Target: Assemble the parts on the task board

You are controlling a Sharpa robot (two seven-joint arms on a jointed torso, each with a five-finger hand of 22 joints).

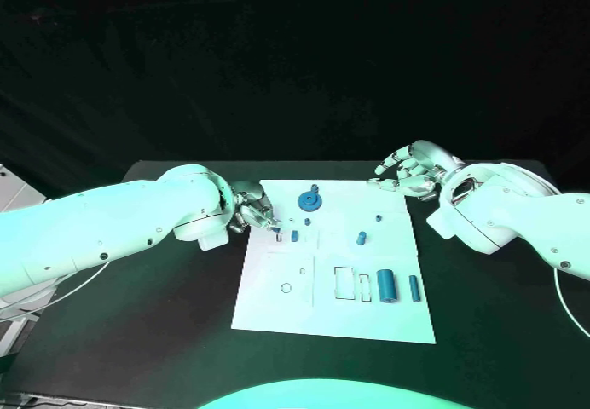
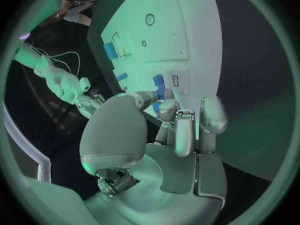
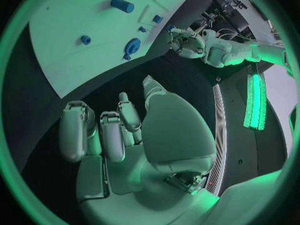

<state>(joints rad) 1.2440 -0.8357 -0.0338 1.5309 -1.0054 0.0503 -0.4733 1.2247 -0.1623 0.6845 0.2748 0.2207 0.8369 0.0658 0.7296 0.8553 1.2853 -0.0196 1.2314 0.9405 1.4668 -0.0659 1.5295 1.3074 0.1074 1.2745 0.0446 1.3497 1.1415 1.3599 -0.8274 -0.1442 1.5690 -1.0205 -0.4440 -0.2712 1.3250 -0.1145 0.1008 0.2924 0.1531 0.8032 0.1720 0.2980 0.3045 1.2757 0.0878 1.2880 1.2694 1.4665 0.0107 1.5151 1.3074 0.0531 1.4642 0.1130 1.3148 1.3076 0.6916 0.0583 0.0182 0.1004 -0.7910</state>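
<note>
Two hands work at the far end of the white task board; the left hand is at the board's far left edge, its fingertips closed on a small blue part (the left wrist view shows it pinched well above the board's surface); the right hand hangs off the far right corner, fingers curled loosely and apart, holding nothing. Outward from the left hand, a round blue knob stands near the far edge; a small blue peg stands toward the middle; nearer, on the right side, a blue cylinder and a slimmer blue bar lie side by side, beside two rectangular outlines; the black table lies around the board.
</note>
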